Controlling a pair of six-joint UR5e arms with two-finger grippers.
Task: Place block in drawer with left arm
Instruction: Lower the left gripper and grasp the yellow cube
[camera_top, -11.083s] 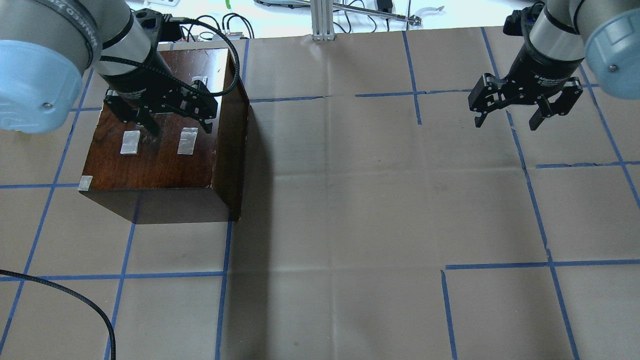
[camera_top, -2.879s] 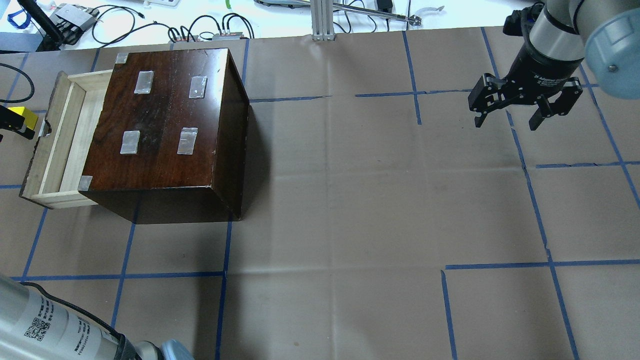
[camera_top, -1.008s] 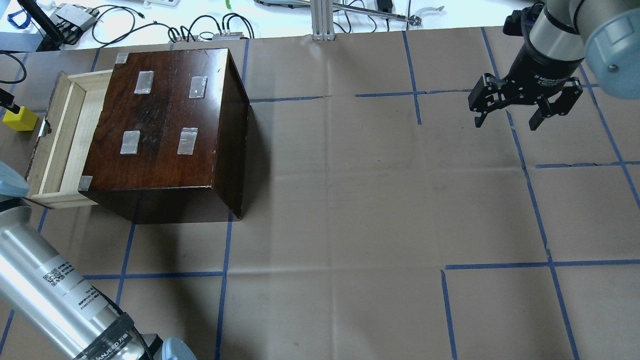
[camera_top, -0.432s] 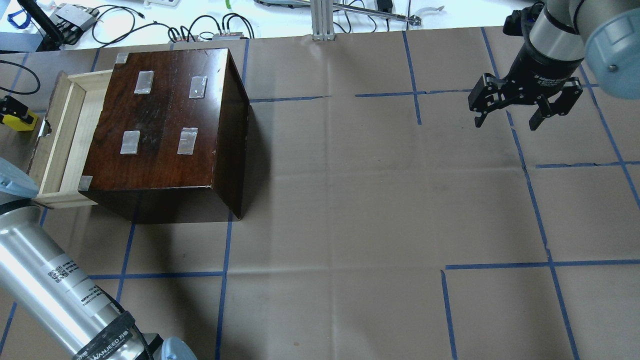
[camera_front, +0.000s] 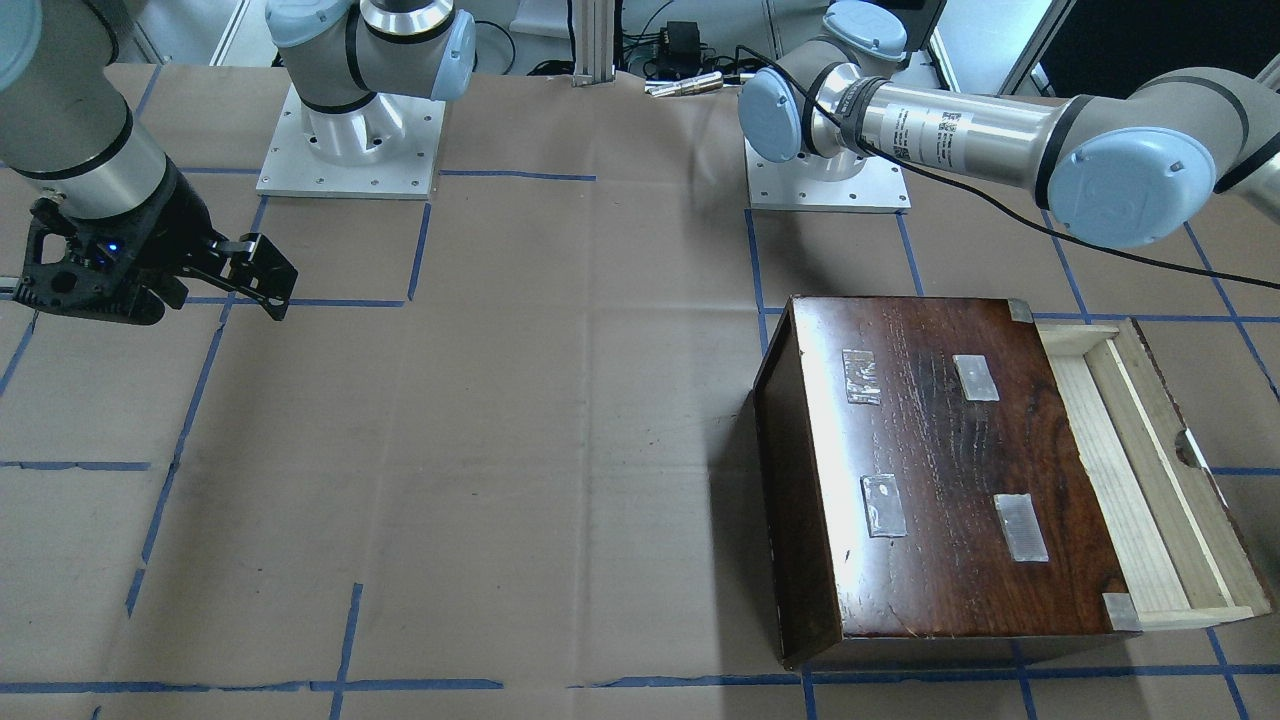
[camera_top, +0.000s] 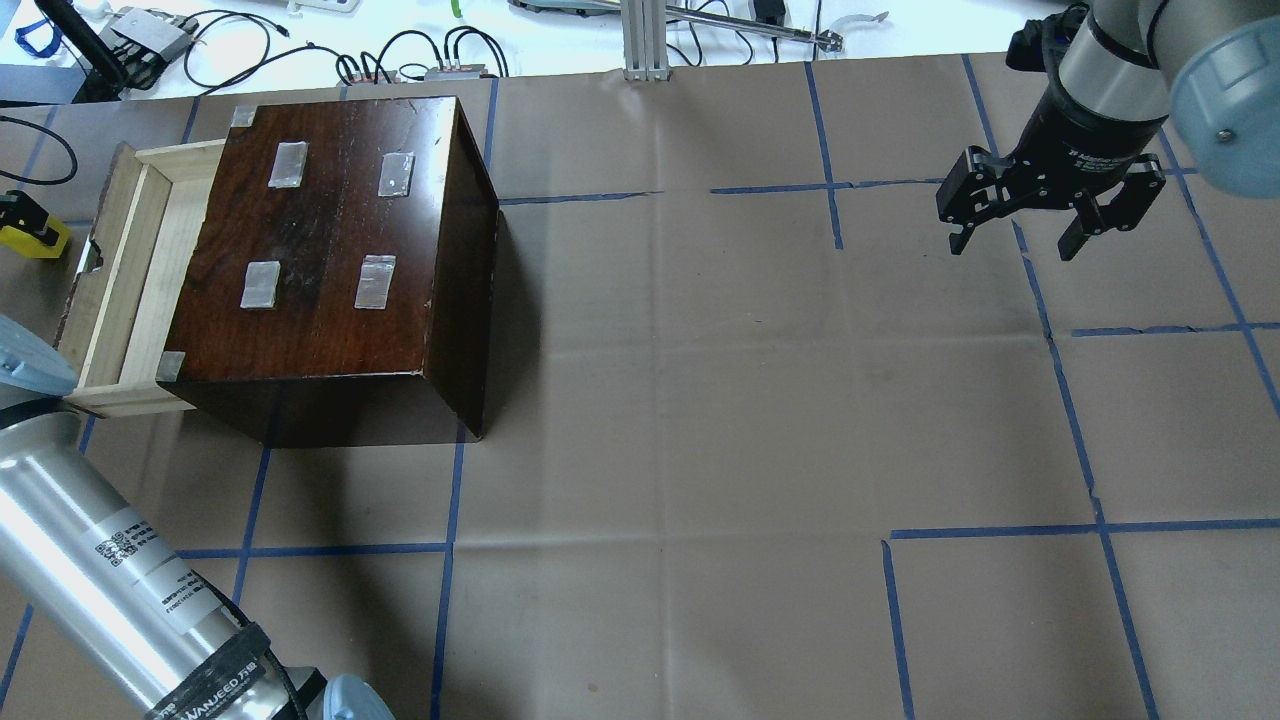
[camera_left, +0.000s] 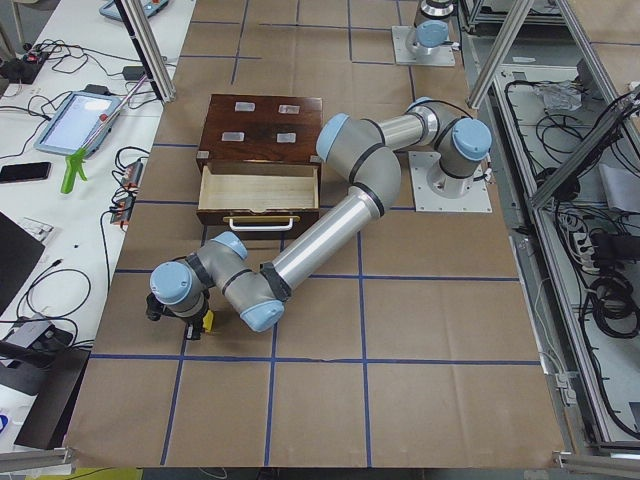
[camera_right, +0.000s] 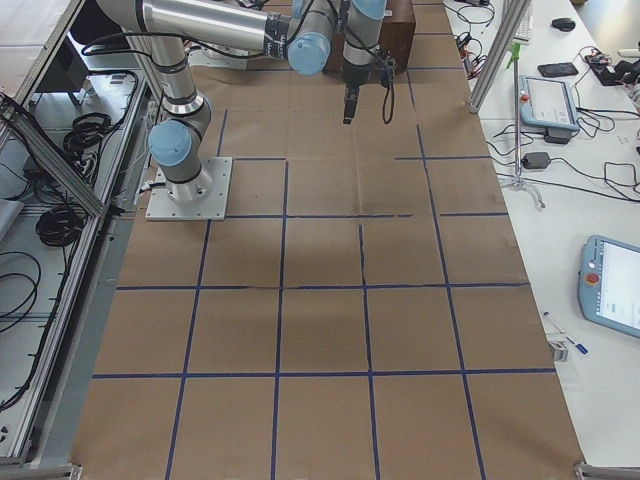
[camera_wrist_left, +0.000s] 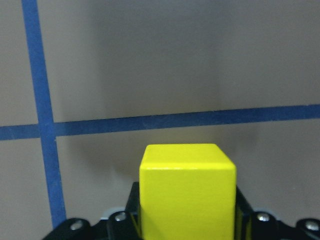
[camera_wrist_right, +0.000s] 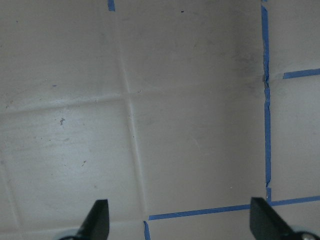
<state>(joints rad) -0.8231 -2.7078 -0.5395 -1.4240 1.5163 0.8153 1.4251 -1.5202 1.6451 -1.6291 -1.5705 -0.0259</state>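
The yellow block (camera_top: 32, 240) is at the table's far left, left of the open drawer (camera_top: 140, 270) of the dark-brown box (camera_top: 320, 240). My left gripper (camera_top: 18, 222) is closing on the block. In the left wrist view the block (camera_wrist_left: 187, 190) fills the space between the black fingers, over brown paper. I cannot tell whether it is lifted. The exterior left view shows the left gripper (camera_left: 195, 318) in front of the drawer (camera_left: 258, 187). The pale wooden drawer (camera_front: 1130, 470) holds nothing. My right gripper (camera_top: 1012, 245) is open and empty at the far right.
My left forearm (camera_top: 100, 560) crosses the overhead view's bottom left corner. Cables and small devices (camera_top: 420, 55) lie beyond the table's far edge, beside an aluminium post (camera_top: 645, 40). Blue tape lines grid the brown paper.
The drawer, shut 11 s ago with my left gripper over the box, stands open. In the last second my left gripper settled onto the block, which shifted slightly left. The right arm is still.
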